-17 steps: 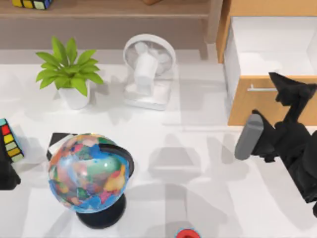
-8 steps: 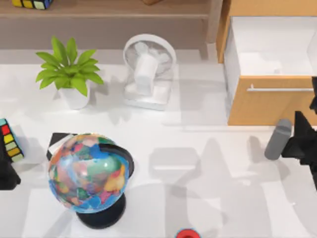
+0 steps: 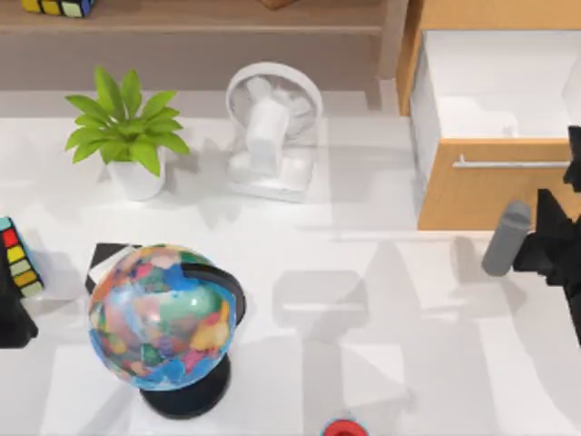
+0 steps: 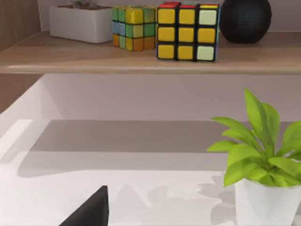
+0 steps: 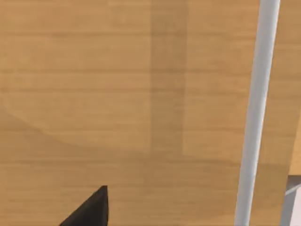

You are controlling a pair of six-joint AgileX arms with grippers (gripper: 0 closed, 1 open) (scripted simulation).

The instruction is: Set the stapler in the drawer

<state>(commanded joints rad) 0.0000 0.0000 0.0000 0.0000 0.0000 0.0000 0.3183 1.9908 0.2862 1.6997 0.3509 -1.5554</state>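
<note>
Jaw state, right gripper: cannot tell. It hangs at the drawer front; the stapler lies well left of the drawer, long axis parallel to its handle.

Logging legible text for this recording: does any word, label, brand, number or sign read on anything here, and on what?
None can be read.
Globe: colour patches, no legible names.
Puzzle cubes on the shelf: plain coloured stickers.
Drawer front, fan, plant pot: unmarked.
</note>
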